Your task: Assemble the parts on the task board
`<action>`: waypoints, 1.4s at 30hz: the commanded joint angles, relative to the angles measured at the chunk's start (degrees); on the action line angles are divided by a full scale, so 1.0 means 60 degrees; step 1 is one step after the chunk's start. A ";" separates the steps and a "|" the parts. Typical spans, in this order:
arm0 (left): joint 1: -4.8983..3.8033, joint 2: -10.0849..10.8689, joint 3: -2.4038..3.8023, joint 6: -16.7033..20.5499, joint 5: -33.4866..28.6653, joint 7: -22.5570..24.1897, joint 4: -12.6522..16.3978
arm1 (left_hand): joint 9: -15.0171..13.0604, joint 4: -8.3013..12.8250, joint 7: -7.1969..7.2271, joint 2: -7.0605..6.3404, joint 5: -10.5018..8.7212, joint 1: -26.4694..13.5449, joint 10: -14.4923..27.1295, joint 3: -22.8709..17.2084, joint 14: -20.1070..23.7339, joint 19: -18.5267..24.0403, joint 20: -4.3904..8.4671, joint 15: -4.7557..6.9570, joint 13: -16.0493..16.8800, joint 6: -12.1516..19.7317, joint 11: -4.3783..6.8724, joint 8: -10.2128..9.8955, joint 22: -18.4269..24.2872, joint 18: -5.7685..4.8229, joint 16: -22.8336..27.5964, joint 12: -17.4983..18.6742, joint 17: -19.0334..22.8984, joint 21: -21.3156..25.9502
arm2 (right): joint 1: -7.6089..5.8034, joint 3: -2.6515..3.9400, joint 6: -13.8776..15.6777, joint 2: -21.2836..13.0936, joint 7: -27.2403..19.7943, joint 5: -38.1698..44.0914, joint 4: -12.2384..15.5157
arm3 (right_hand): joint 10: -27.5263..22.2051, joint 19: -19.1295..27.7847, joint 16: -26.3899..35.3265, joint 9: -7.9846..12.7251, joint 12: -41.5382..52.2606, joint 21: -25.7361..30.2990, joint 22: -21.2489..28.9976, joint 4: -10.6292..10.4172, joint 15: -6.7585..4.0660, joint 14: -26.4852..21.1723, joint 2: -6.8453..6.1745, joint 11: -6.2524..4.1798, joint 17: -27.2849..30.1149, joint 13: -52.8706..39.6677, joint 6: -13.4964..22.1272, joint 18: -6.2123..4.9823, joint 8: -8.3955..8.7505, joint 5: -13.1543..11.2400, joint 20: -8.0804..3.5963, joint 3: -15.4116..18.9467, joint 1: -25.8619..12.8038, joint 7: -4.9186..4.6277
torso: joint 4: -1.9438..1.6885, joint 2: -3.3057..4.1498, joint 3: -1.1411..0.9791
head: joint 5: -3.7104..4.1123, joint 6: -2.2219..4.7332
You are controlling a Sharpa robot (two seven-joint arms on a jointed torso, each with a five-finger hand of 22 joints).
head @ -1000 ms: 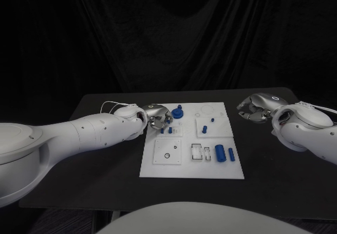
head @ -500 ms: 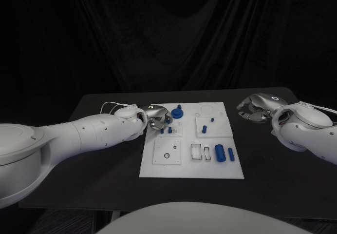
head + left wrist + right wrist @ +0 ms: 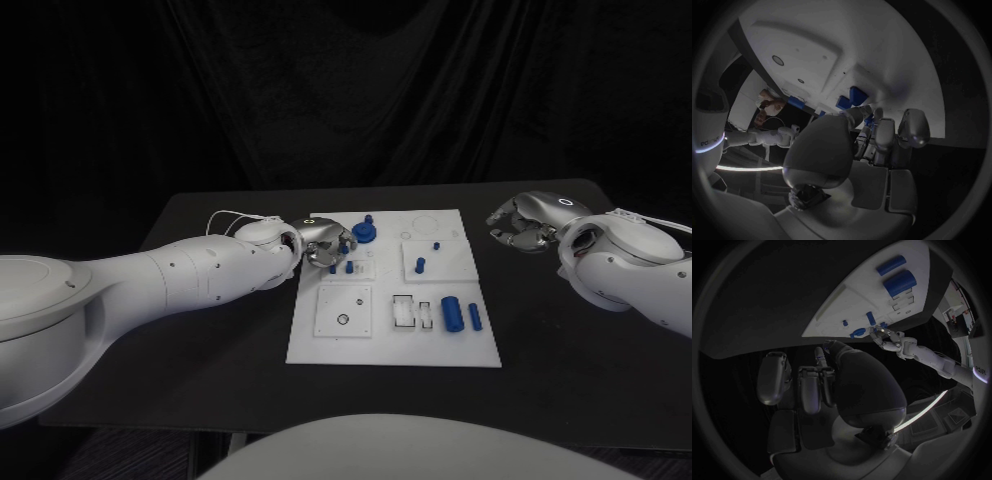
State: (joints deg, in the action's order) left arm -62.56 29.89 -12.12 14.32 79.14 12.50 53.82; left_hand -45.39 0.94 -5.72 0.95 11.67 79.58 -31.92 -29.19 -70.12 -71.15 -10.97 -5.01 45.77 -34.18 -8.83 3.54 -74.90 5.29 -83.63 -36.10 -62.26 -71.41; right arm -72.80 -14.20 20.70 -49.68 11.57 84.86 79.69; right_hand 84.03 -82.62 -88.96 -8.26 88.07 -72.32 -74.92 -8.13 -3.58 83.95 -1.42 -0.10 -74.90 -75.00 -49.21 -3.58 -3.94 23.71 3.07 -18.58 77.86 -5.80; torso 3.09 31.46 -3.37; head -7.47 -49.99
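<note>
Black cloth hangs behind the dark table (image 3: pixel 216 330), where the white task board (image 3: pixel 389 330) lies at centre with blue parts (image 3: pixel 451 312) toward its 4 o'clock corner. At its 10 o'clock corner the left hand (image 3: pixel 326 245) rests, fingers curled beside small blue pegs (image 3: pixel 351 268); whether it grips one I cannot tell. Off the board at 2 o'clock, the right hand (image 3: pixel 519 225) hovers, fingers curled on nothing.

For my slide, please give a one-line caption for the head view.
Left hand over the board's far left corner beside blue parts; right hand waits off the board.
</note>
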 commanded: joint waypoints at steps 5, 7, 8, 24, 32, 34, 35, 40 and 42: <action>0.0028 0.0054 0.0007 0.0811 -0.0018 0.0205 -0.0037 | 0.0170 -0.0012 0.0102 -0.0108 -0.0079 0.0064 0.0092 -0.0004 0.0000 -0.0002 -0.0038 -0.0026 0.0034 0.0199 -0.0024 -0.0016 -0.1326 0.0008 0.0026 0.0026 -0.0033 -0.0003 | 0.0023 0.0007 -0.0038 -0.0031 0.0054 0.0025 0.0016 | 0.0684 0.0062 0.0042 0.0012 -0.0039 0.0050 -0.1652 0.0009 0.0075 0.0937 0.0014 0.0073 -0.2368 -0.2240 -0.0035 -0.0054 0.0007 0.0047 0.0023 -0.0046 -0.0096 -0.0013 | -0.0010 -0.0007 0.0005 | 0.0001 -0.0002; 0.0029 0.0087 0.0007 0.1103 -0.0018 0.0324 -0.0054 | 0.0184 -0.0006 0.0115 -0.0115 -0.0087 0.0070 0.0091 -0.0001 -0.0011 -0.0015 -0.0039 -0.0025 0.0038 0.0211 -0.0022 -0.0015 -0.1330 0.0006 0.0021 0.0020 -0.0044 -0.0013 | 0.0023 0.0007 -0.0040 -0.0044 0.0054 0.0025 0.0023 | 0.0684 0.0062 0.0042 0.0012 -0.0039 0.0050 -0.1652 0.0009 0.0075 0.0937 0.0014 0.0073 -0.2368 -0.2240 -0.0035 -0.0054 0.0007 0.0047 0.0023 -0.0046 -0.0096 -0.0013 | -0.0012 -0.0009 0.0000 | 0.0000 -0.0002; 0.0029 0.0112 0.0007 0.1246 -0.0018 0.0382 -0.0052 | 0.0200 0.0001 0.0133 -0.0122 -0.0098 0.0077 0.0091 0.0003 -0.0030 -0.0036 -0.0039 -0.0022 0.0043 0.0222 -0.0018 -0.0012 -0.1337 0.0002 0.0013 0.0013 -0.0065 -0.0032 | 0.0023 0.0007 -0.0040 -0.0053 0.0055 0.0025 0.0028 | 0.0684 0.0062 0.0042 0.0012 -0.0039 0.0050 -0.1652 0.0009 0.0075 0.0937 0.0014 0.0073 -0.2368 -0.2240 -0.0035 -0.0054 0.0007 0.0047 0.0023 -0.0046 -0.0096 -0.0013 | -0.0011 -0.0007 0.0001 | 0.0001 -0.0002; -0.0566 0.2048 0.0067 0.3048 -0.0019 0.1242 0.1339 | 0.0632 0.0435 0.0380 -0.0602 -0.0785 0.0489 -0.0013 -0.0762 0.0760 0.0488 0.0342 0.0361 -0.0076 -0.0527 0.0254 0.0089 -0.1148 0.0169 0.0574 -0.0040 0.1101 0.0567 | -0.0220 0.0009 0.0140 -0.0142 0.0086 0.0025 0.0198 | 0.0355 0.0126 0.0155 0.0020 -0.0417 0.0194 -0.1613 0.0077 0.0083 0.0898 -0.0060 0.0084 -0.2290 -0.1974 -0.0036 -0.0082 0.0010 0.0021 0.0027 -0.0077 -0.0081 -0.0024 | -0.0008 0.0002 0.0017 | -0.0075 -0.0002; -0.0657 0.3619 0.0034 0.3661 -0.0380 0.2859 0.2806 | 0.0719 -0.0454 0.1014 -0.0650 -0.1425 0.0275 0.0905 -0.0125 0.4883 0.4796 0.0761 0.0832 0.0019 -0.1118 0.1086 0.0277 0.0171 0.0821 0.3861 -0.0393 0.4630 0.4870 | -0.0700 0.0010 0.0218 0.0052 -0.0386 0.0025 0.0470 | -0.2455 0.0247 0.1158 0.0015 -0.3440 0.0416 -0.1561 0.0832 0.0145 0.0538 -0.0650 0.0172 -0.1593 -0.0084 0.0051 -0.0121 -0.0094 0.0490 0.0058 -0.0802 0.0547 -0.0043 | 0.0007 -0.0010 -0.0005 | -0.0126 -0.0002; -0.0654 0.3773 0.0024 0.3565 -0.0818 0.3129 0.3020 | 0.0683 -0.0645 0.0923 -0.0665 -0.1343 0.0171 0.0948 0.0084 0.5221 0.5024 0.0764 0.0838 0.0003 -0.1350 0.1160 0.0387 0.0267 0.0797 0.4208 -0.0419 0.4715 0.5130 | -0.0730 0.0011 0.0227 0.0089 -0.0453 0.0025 0.0509 | -0.3447 0.0447 0.1550 -0.0057 -0.4485 0.0811 -0.1452 0.0893 0.0179 0.0378 -0.0760 0.0218 -0.1321 0.0554 -0.0069 -0.0197 -0.0145 0.0581 0.0085 -0.0937 0.0544 -0.0065 | 0.0019 0.0000 -0.0005 | -0.0146 -0.0002; -0.0642 0.3877 0.0018 0.3411 -0.1299 0.3379 0.3165 | 0.0674 -0.0888 0.0835 -0.0605 -0.1250 0.0183 0.0891 0.0318 0.5548 0.5439 0.0788 0.0878 -0.0039 -0.1594 0.1322 0.0462 0.0435 0.0781 0.4801 -0.0481 0.4904 0.5573 | -0.0743 0.0011 0.0204 0.0135 -0.0492 0.0025 0.0524 | -0.3660 0.0501 0.1628 -0.0083 -0.4721 0.0907 -0.1427 0.0907 0.0190 0.0342 -0.0779 0.0232 -0.1266 0.0704 -0.0087 -0.0215 -0.0152 0.0582 0.0097 -0.0976 0.0538 -0.0069 | 0.0000 0.0002 0.0002 | -0.0141 -0.0002; -0.0430 0.4111 0.0004 0.1742 -0.4635 0.5003 0.3416 | 0.0956 -0.1823 0.0700 -0.0350 -0.0578 0.0627 0.1178 0.1266 0.6845 0.7809 0.0685 0.0376 -0.1116 -0.1953 0.0883 0.0264 0.1740 0.0488 0.8755 0.0316 0.6293 0.8229 | -0.0645 0.0011 -0.0113 0.0394 -0.0546 0.0103 0.0443 | -0.6695 0.1170 0.2712 -0.0344 -0.7693 0.2070 -0.1131 0.0981 0.0317 -0.0218 -0.0925 0.0443 -0.0509 0.2496 -0.0112 -0.0420 -0.0180 0.0544 0.0200 -0.1157 0.0425 -0.0136 | 0.0009 0.0021 0.0012 | -0.0267 -0.0002; -0.0314 0.4128 0.0001 0.1001 -0.5863 0.5574 0.3425 | 0.1059 -0.2058 0.0787 -0.0291 -0.0414 0.0693 0.1313 0.1576 0.7055 0.8064 0.0610 0.0270 -0.1489 -0.2083 0.0695 0.0230 0.2163 0.0433 0.9508 0.0610 0.6470 0.8815 | -0.0563 0.0011 -0.0207 0.0486 -0.0561 0.0206 0.0381 | -0.7188 0.1554 0.3256 -0.0572 -0.8009 0.2631 -0.1008 0.1086 0.0366 -0.0583 -0.0905 0.0606 -0.0122 0.2714 -0.0187 -0.0518 -0.0274 0.0694 0.0253 -0.1091 0.0448 -0.0132 | 0.0008 0.0032 0.0030 | -0.0292 -0.0002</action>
State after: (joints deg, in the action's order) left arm -64.76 54.66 -12.09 28.75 61.63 33.88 74.15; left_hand -38.88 -11.73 -1.06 -0.92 9.34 83.48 -24.04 -19.43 -28.16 -22.96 -7.38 -3.46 36.64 -46.46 -4.43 4.82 -61.61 9.20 -26.54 -32.39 -23.51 -18.35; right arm -76.54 -14.15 20.70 -46.83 9.29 84.98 82.22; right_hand 41.24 -73.55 -69.84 -11.62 40.20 -56.91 -74.94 -1.88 -1.41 80.73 -6.56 3.43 -74.90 -58.75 -50.14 -6.31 -5.47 27.76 4.53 -24.99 80.43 -6.52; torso 3.11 31.56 -3.32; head -8.99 -49.99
